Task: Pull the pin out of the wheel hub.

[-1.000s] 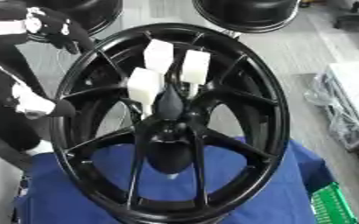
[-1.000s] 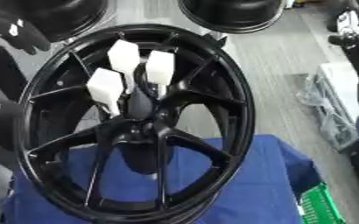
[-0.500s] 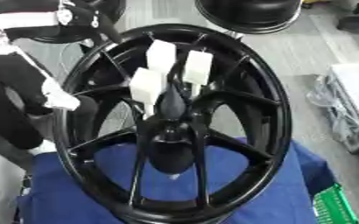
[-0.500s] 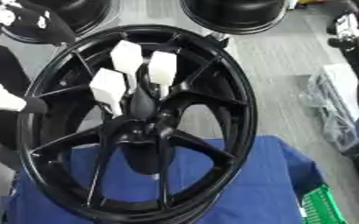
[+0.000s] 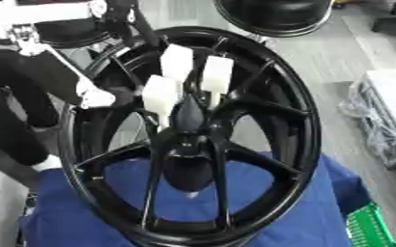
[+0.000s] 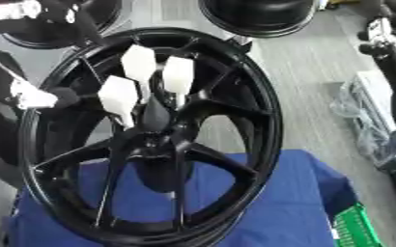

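Black wheel hub (image 5: 189, 144) lies flat on blue cloth (image 5: 261, 212); white-tipped pins (image 5: 177, 62) project just above its centre, and a robot hand shows.

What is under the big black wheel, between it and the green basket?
Blue cloth lies between the wheel and the green basket, seen in the left eye view.

Flat-lying black wheel hub (image 5: 210, 144), white pins (image 5: 217, 75)

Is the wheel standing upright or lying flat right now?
Lying flat. The black wheel lies flat on the blue cloth, face toward the camera, with three white tabs sticking out near the hub.
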Available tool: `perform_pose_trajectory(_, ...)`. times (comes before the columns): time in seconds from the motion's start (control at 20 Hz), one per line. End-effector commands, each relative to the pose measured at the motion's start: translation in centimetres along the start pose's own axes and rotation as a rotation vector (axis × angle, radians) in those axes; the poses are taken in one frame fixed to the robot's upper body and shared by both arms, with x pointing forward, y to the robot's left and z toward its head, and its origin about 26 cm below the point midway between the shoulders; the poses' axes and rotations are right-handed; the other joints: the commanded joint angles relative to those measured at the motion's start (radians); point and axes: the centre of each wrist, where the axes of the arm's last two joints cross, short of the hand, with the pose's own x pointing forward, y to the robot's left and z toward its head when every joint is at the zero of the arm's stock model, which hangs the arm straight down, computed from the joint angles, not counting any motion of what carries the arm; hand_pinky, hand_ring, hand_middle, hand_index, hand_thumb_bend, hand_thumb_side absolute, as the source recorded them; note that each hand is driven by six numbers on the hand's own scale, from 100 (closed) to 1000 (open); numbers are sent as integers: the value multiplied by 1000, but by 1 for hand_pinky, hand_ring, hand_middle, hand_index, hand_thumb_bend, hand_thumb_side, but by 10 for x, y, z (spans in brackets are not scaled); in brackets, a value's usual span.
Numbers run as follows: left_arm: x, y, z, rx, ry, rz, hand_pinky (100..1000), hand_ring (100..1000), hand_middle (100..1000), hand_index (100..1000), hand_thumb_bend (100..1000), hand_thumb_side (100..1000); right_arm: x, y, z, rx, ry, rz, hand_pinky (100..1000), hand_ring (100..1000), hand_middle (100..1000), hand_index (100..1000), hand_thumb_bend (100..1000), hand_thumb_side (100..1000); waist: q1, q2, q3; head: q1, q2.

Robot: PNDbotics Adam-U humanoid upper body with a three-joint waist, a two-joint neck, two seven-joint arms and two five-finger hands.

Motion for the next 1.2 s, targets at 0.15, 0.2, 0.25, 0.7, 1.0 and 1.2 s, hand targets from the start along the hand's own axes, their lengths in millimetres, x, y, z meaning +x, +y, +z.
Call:
perform_pose_trajectory(0.15,5,7,-7,26,7,-2,798,742,780,816,301,100,5,-2,-2,0,-22,13,751,736,752,861,148,531,-2,-22,1,-1,-4)
perform_pose_trajectory(0.2,5,7,-9,21,7,-1,799,742,779,816,303,100,5,-2,-2,1,-22,13,751,736,752,861,148,531,-2,-22,1,0,-4)
perform_pose_trajectory(0.25,5,6,-11,14,6,3,799,741,779,816,305,100,5,-2,-2,1,-23,12,751,736,752,861,148,531,-3,-23,1,2,-4)
perform_pose_trajectory(0.7,-6,0,-24,-78,24,57,794,713,761,820,345,100,5,-1,-1,1,-22,9,751,737,752,861,148,532,-7,-21,1,7,1)
perform_pose_trajectory(1.0,-13,1,-26,-127,32,109,839,757,789,834,385,100,4,0,-1,4,-18,6,751,737,750,860,128,542,-8,-20,1,8,2)
perform_pose_trajectory(1.2,-16,0,-29,-135,41,121,849,766,794,830,379,100,4,0,-1,2,-18,4,751,737,750,860,110,551,-9,-19,0,8,1)
